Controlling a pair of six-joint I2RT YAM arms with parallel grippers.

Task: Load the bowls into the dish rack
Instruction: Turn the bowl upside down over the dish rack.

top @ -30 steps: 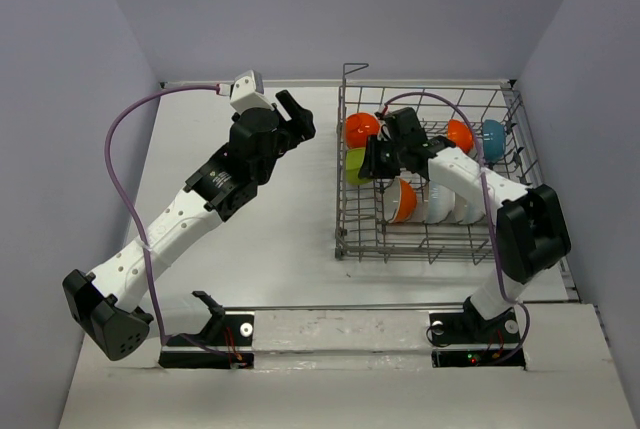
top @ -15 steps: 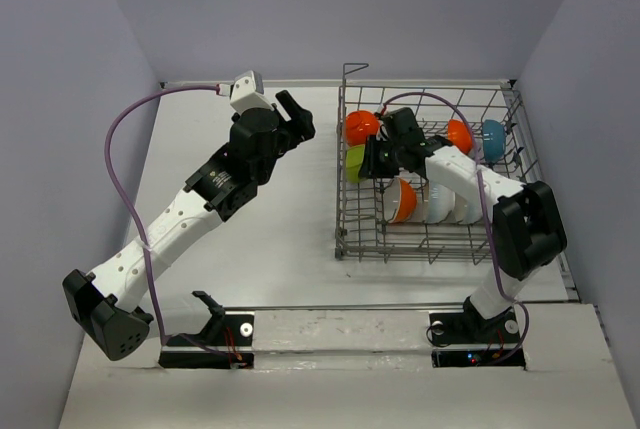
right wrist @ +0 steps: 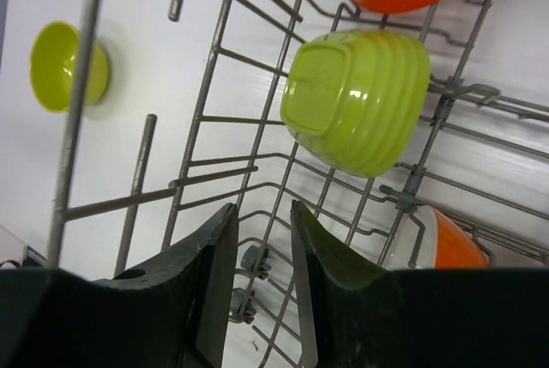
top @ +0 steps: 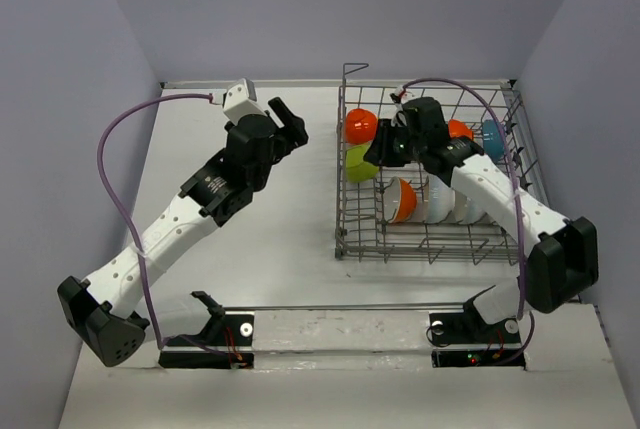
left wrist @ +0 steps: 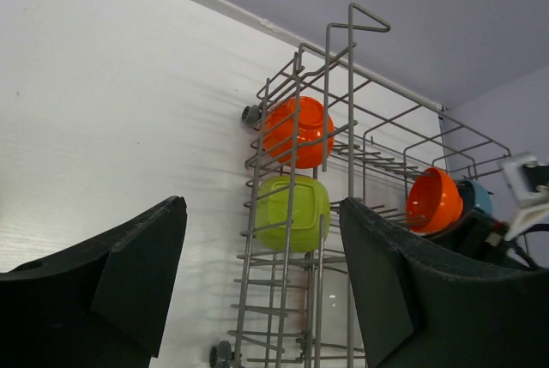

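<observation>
Top view: L end effector [top: 288, 127] hangs over bare counter [top: 270, 239], left of the dish rack [top: 430, 247], fingers apart, empty. R end effector [top: 385, 146] is over the rack's left part, near the squarish yellow-green bowl [top: 357, 163]. We also see an orange-red bowl [top: 361, 126] at the far-left corner, a blue bowl [top: 493, 137] far right, and white bowls [top: 445, 207] in the near row.

L wrist: fingers [left wrist: 137, 265] wide apart w/ nothing btwn them; rack ahead.

R wrist: fingers [right wrist: 206, 291] narrowly apart, gripping nothing. The squarish bowl rests tilted on the wires. A round yellow-green bowl [right wrist: 69, 66] sits outside the rack.
</observation>
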